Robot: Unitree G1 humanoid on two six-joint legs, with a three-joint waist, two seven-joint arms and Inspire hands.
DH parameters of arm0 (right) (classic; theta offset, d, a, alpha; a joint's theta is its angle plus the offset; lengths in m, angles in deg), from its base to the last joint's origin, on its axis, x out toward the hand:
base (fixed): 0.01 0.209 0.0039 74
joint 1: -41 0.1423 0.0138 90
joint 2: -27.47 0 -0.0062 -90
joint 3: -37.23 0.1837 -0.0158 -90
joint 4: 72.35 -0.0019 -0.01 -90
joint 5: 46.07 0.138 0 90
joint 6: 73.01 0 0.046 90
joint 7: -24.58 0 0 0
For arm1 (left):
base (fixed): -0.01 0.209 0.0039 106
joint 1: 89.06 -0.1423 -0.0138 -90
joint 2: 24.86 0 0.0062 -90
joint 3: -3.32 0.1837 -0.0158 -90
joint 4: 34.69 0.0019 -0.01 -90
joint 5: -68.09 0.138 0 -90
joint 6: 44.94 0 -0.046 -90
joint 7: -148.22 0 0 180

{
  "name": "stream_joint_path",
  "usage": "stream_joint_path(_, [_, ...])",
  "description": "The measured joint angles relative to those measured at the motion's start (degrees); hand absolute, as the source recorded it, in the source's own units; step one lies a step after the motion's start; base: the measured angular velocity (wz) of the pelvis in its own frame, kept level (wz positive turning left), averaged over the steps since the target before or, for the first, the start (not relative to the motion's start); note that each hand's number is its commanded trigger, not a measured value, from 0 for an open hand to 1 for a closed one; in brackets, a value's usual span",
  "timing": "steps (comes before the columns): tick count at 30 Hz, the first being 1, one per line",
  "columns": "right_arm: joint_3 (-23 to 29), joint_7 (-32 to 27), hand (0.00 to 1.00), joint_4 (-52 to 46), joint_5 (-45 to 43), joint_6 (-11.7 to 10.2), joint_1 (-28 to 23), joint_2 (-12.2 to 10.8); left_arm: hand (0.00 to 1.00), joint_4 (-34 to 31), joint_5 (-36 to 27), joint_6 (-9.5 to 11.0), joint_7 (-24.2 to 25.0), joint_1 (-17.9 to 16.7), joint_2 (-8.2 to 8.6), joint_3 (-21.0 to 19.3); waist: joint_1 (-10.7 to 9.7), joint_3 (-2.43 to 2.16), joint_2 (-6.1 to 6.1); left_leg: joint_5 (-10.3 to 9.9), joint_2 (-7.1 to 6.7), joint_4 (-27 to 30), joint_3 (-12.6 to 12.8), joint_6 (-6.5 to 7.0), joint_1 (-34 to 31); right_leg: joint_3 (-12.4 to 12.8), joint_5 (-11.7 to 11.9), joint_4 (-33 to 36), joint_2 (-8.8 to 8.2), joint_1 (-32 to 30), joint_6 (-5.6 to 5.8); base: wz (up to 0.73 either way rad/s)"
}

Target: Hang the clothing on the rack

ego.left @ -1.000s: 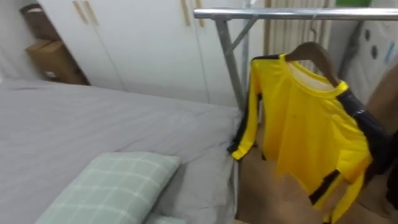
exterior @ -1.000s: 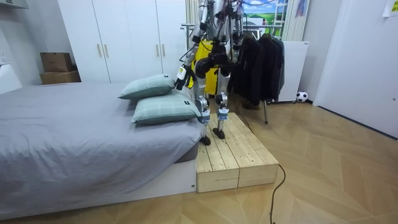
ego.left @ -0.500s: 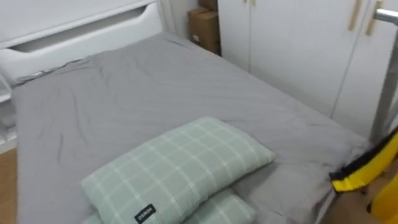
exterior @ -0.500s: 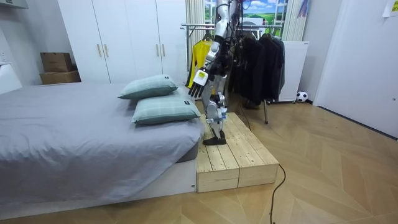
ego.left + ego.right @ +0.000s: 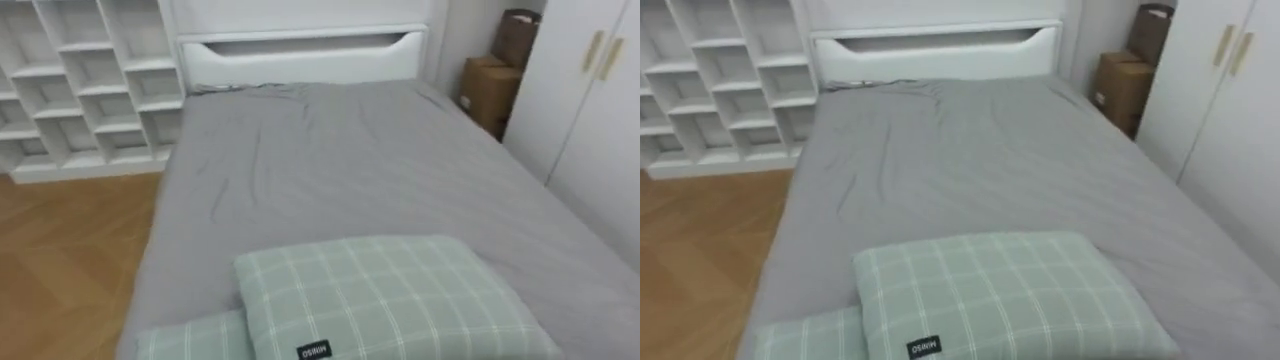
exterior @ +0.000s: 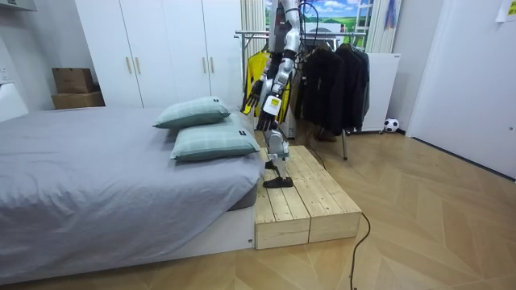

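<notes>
Room view, entry: yellow shirt (image 6: 255,71) on the clothes rack (image 6: 330,34); robot stands on the wooden platform (image 6: 310,201) between rack and bed (image 5: 350,170).
Condition: the shirt hangs just behind the robot, beside the dark coats (image 6: 339,80). Its long axis is upright, shoulders at the rail and hem down; its facing cannot be told. The left hand (image 6: 269,102) is raised at chest height and appears to hold nothing, and it is open. Both eye views look along the bed, over the checked pillows (image 5: 390,300). Risks, as judged: the shirt is out of the robot's sight, so an elbow or shoulder could snag a sleeve and drag the hanger off the rail. A careless step near the platform's edge could cost it its footing.
</notes>
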Motion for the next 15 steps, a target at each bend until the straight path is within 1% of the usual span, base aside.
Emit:
stream_joint_path(1, [0.01,0.00,0.00,-0.08,-0.26,-0.01,0.33,0.00,0.00,0.19,-0.03,0.02,0.02,-0.03,0.26,-0.48,0.27,-0.04,0.06,0.13,0.02,-0.32,-0.18,-0.17,0.15,0.05,-0.03,0.00,0.09,0.10,-0.12,0.20])
stream_joint_path(2, [-0.01,-0.02,0.00,-0.09,-0.35,-0.42,0.71,0.10,0.00,0.28,-0.24,0.10,0.01,-0.03,0.69,-0.69,0.76,0.07,0.33,0.20,0.12,-0.73,-0.33,-0.29,0.62,-0.10,-0.19,0.01,0.18,0.53,-0.11,0.14])
stream_joint_path(4, [-0.48,-0.06,0.00,0.04,-1.30,-0.94,1.24,0.01,0.00,0.31,-1.31,0.66,0.00,-0.46,0.89,-0.71,1.29,0.03,0.27,0.24,0.12,-1.89,-0.54,-0.36,1.28,-0.47,-0.90,0.01,0.16,0.91,0.00,0.13])
stream_joint_path(5, [-1.08,-0.13,0.00,0.04,-1.49,-1.14,1.56,-0.19,0.00,0.31,-2.10,0.92,-0.12,-1.03,0.86,-0.72,1.35,0.11,0.03,0.31,0.11,-2.35,-0.81,-0.47,1.54,-0.75,-1.18,-0.02,0.16,1.07,0.06,0.20])
stream_joint_path(6, [-1.40,-0.25,0.00,0.09,-1.47,-1.15,1.62,-0.46,0.00,0.29,-2.97,0.92,-0.34,-1.13,0.78,-0.77,1.14,0.36,-0.39,0.28,0.01,-2.41,-1.18,-0.51,1.64,-1.63,-1.52,-0.38,0.09,1.80,0.19,0.30])
stream_joint_path(8, [-1.53,-0.70,0.00,0.55,-1.77,-1.08,1.53,-1.06,0.00,0.16,-3.47,0.92,-1.23,-1.07,0.65,-0.81,0.92,0.45,-1.05,0.18,-0.08,-2.39,-1.95,-0.66,1.69,-2.63,-2.03,-0.88,0.02,2.39,0.29,0.32])
stream_joint_path(9, [-1.65,-0.99,0.00,0.84,-2.42,-1.06,1.68,-1.42,0.00,0.14,-3.29,0.90,-1.81,-0.96,0.75,-1.03,0.97,0.67,-1.60,0.11,-0.07,-2.39,-2.33,-0.78,1.67,-3.09,-2.26,-0.89,0.03,2.61,0.37,0.22])
stream_joint_path(10, [-1.67,-1.14,0.00,0.99,-2.83,-1.05,1.67,-1.61,0.00,0.08,-3.16,0.90,-1.96,-0.97,0.71,-1.61,0.97,0.71,-1.49,0.07,-0.06,-2.39,-2.54,-0.82,1.64,-3.32,-2.39,-0.92,0.03,2.71,0.34,0.19])
stream_joint_path(11, [-1.69,-1.35,0.00,1.47,-3.58,-0.99,1.67,-1.98,0.00,-0.03,-3.07,0.84,-2.77,-0.97,0.58,-2.00,0.96,0.72,-1.71,-0.07,-0.05,-2.34,-2.98,-1.00,1.58,-3.72,-2.69,-0.94,0.07,2.91,0.36,0.21])
stream_joint_path(12, [-1.76,-1.34,0.00,2.05,-4.04,-0.94,1.58,-2.15,0.00,-0.06,-2.95,0.68,-3.45,-0.81,0.59,-2.04,0.84,0.87,-1.99,-0.32,0.04,-2.20,-3.28,-1.07,1.49,-4.27,-2.89,-1.07,0.16,3.28,0.32,0.21])
stream_joint_path(14, [-1.80,-1.31,0.00,2.45,-4.39,-0.90,0.91,-2.06,0.00,-0.30,-1.79,0.50,-3.62,-0.30,0.49,-2.08,0.83,0.84,-2.20,-0.97,0.16,-1.09,-4.03,-1.24,0.75,-5.22,-3.07,-1.76,0.46,3.82,0.26,0.26])
stream_joint_path(15, [-1.79,-1.33,0.00,2.97,-4.12,-0.90,0.64,-1.90,0.00,-0.34,-1.05,0.36,-3.53,0.06,0.48,-2.02,0.83,0.84,-1.94,-1.36,0.19,-0.12,-4.23,-1.43,0.06,-5.60,-3.11,-1.80,0.56,3.92,0.31,0.25])
